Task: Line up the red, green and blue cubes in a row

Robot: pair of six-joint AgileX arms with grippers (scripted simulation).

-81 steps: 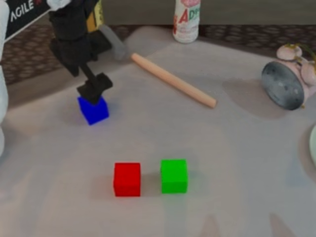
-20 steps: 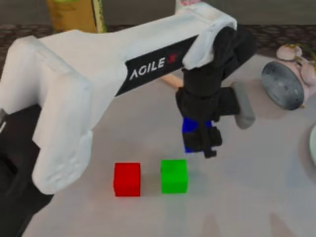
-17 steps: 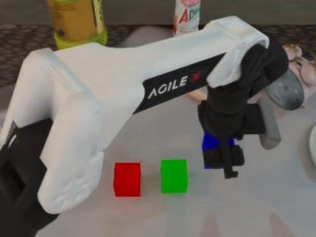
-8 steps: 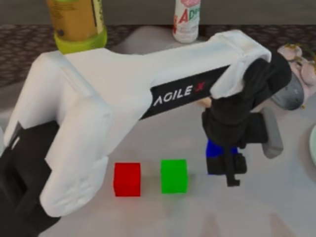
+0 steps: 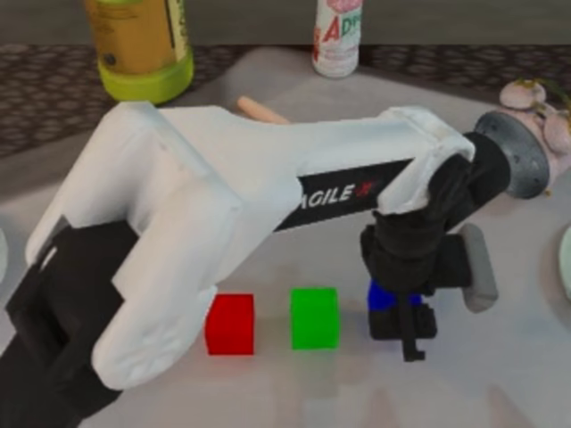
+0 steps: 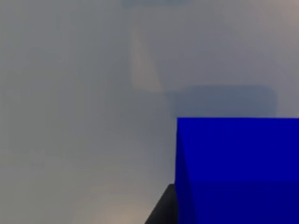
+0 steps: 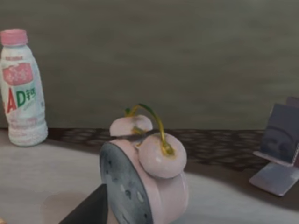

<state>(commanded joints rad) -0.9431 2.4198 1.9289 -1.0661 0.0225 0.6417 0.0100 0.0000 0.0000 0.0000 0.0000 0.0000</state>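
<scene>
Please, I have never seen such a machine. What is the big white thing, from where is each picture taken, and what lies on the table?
The white thing is a robot arm, seen from above. Its left gripper holds the blue cube beside the green cube and the red cube. One picture comes from that arm's wrist and shows the blue cube close up. Another comes from the right arm's wrist, facing a pink alarm clock and a white bottle. A yellow bottle and a wooden stick are there too.

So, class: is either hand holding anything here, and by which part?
The left hand holds the blue cube, its fingers on opposite side faces, just right of the green cube. The right hand holds nothing visible.
</scene>
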